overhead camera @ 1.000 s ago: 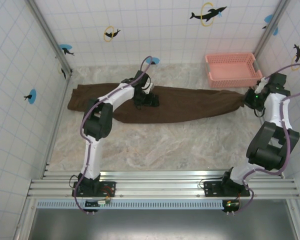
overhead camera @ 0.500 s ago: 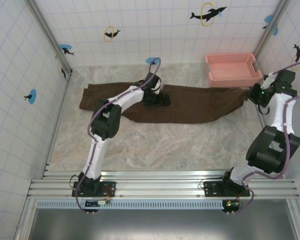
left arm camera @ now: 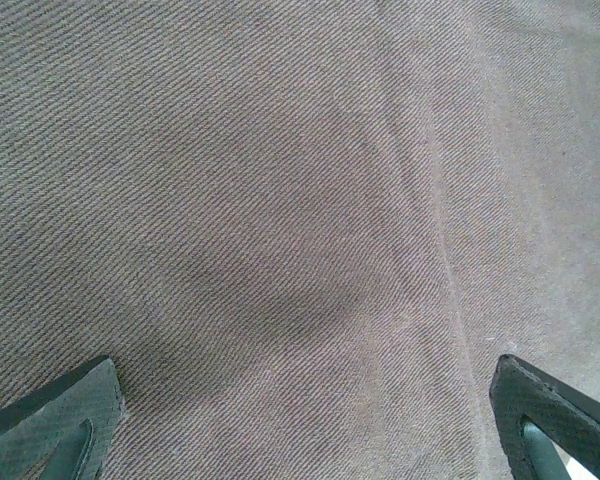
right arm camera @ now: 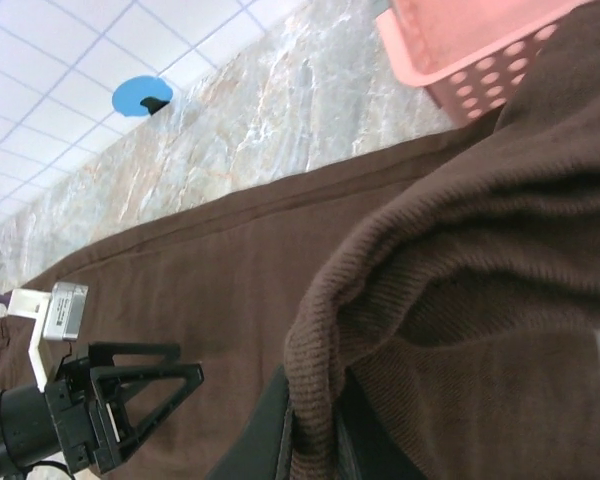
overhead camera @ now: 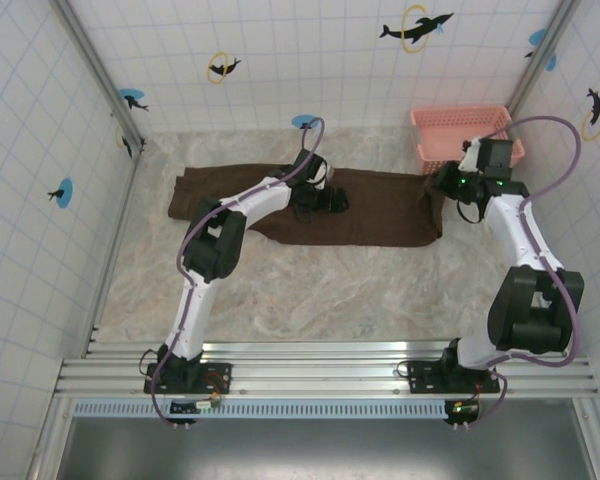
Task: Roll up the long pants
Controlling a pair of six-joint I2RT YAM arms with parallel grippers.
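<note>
The right gripper [right arm camera: 315, 432] seemingly pinches long pants [overhead camera: 380, 215].

A pink basket [overhead camera: 448, 124] sits at the marbled table's [overhead camera: 310, 290] far right corner. Dolphin stickers [overhead camera: 415, 28] dot the white tiled walls [overhead camera: 280, 40].

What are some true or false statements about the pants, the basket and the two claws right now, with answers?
1. The left claw stands open over the middle of the long pants. True.
2. The right claw is open and holds nothing. False: it is shut on the right end of the pants, which it holds up off the table.
3. The pink basket sits in the far right corner of the table. True.
4. The pants lie inside the basket. False: they are spread along the table, with the basket beside their right end.
</note>
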